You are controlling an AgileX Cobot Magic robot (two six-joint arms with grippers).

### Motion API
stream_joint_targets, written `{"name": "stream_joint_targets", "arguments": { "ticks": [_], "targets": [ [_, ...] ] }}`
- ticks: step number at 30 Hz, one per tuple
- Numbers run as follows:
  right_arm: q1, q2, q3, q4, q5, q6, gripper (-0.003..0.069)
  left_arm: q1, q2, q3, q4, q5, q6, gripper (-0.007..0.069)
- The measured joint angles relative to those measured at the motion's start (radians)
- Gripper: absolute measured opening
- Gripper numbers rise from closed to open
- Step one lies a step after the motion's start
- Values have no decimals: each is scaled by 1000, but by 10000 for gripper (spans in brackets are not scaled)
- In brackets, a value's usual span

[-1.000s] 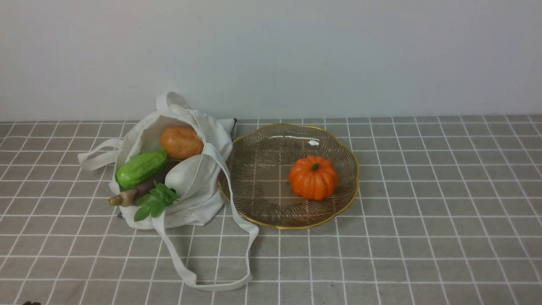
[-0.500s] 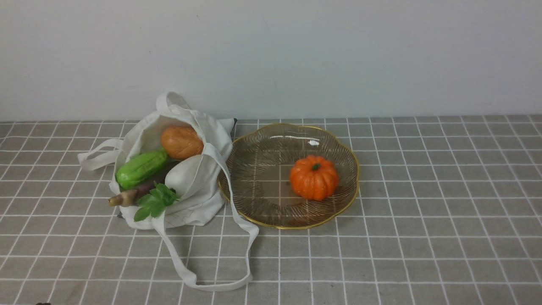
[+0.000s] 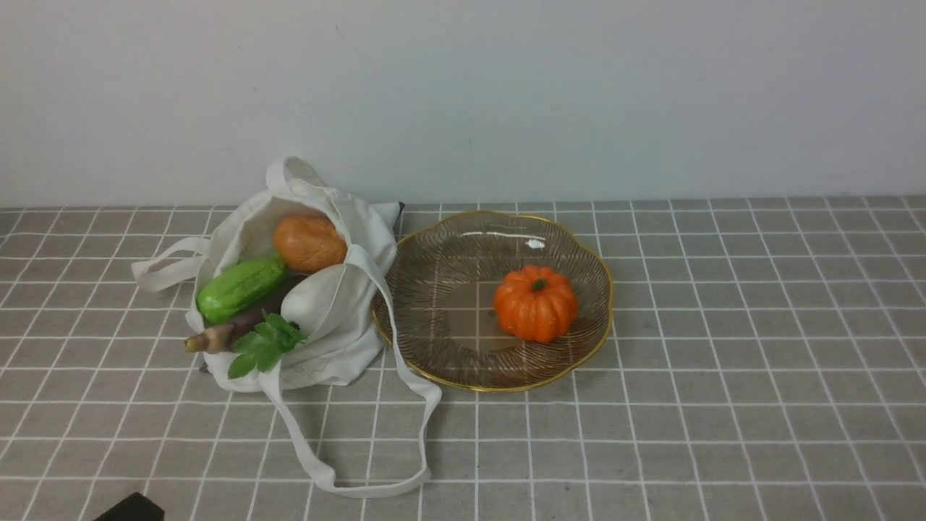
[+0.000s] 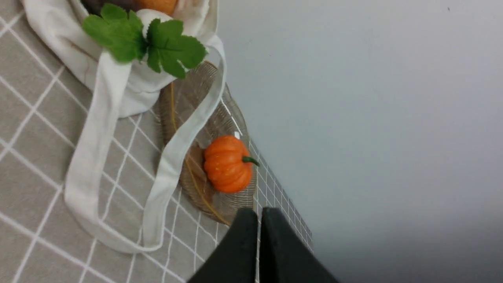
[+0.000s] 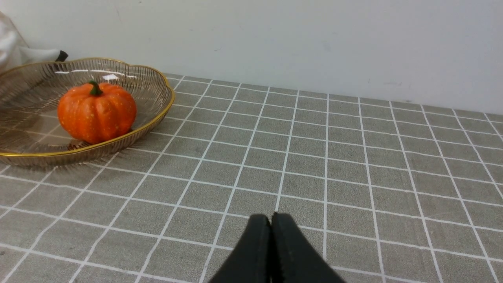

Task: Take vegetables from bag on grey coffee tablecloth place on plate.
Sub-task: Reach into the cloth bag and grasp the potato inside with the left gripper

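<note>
Four veg we count in bag; gourd & root lie slanted, root tip toward tablecloth left edge. One pumpkin on plate. Our left gripper & right gripper pinched closed, empty.

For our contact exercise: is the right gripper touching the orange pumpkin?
Apart. Right wrist view: bare tablecloth lies between the right gripper and the pumpkin.

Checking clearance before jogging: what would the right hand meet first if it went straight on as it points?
Nothing close: the shut right hand points over bare tablecloth toward the wall; the plate lies off to one side. Its height is unclear.
</note>
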Motion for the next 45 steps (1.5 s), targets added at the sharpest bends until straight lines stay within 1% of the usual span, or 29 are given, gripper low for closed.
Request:
{"name": "stream_joint_targets", "arguments": {
  "ticks": [1,2,3,4,7,10,11,12,13,16,17,19,21,22,23,25,27,31,35,39,41,43,45],
  "targets": [
    [0,0,0,0,0,0,-15,0,0,-15,0,3,8,-5],
    [0,0,0,0,0,0,-15,0,11,-85,-2,18,74,-5],
    [0,0,0,0,0,0,-15,0,14,-85,-2,18,82,-5],
    [0,0,0,0,0,0,-15,0,56,-155,5,42,121,-5],
    [0,0,0,0,0,0,-15,0,196,-285,75,130,180,-5],
    [0,0,0,0,0,0,-15,0,438,-451,229,334,209,-5],
    [0,0,0,0,0,0,-15,0,438,-461,241,334,210,-5],
    [0,0,0,0,0,0,-15,0,591,-545,348,454,216,-5],
    [0,0,0,0,0,0,-15,0,668,-599,419,507,216,-5],
    [0,0,0,0,0,0,-15,0,850,-707,545,611,216,-5],
    [0,0,0,0,0,0,-15,0,950,-751,593,637,216,-5],
    [0,0,0,0,0,0,-15,0,1068,-834,656,665,222,-5],
    [0,0,0,0,0,0,-15,0,1165,-906,696,664,228,-5],
    [0,0,0,0,0,0,-15,0,1165,-906,696,664,228,-5],
    [0,0,0,0,0,0,-15,0,1251,-961,718,646,231,-5],
    [0,0,0,0,0,0,-15,0,1289,-990,722,635,232,-5],
    [0,0,0,0,0,0,-15,0,1400,-1077,723,617,235,-5],
    [0,0,0,0,0,0,-15,0,1494,-1155,725,603,241,0],
    [0,0,0,0,0,0,-15,0,1567,-1232,727,567,242,31],
    [0,0,0,0,0,0,-15,0,1655,-1309,727,525,243,115],
    [0,0,0,0,0,0,-15,0,1708,-1349,727,496,243,203],
    [0,0,0,0,1,0,-15,0,1748,-1368,727,469,243,265],
    [0,0,0,0,1,0,-15,0,1789,-1387,727,430,243,343]
  ]
}}
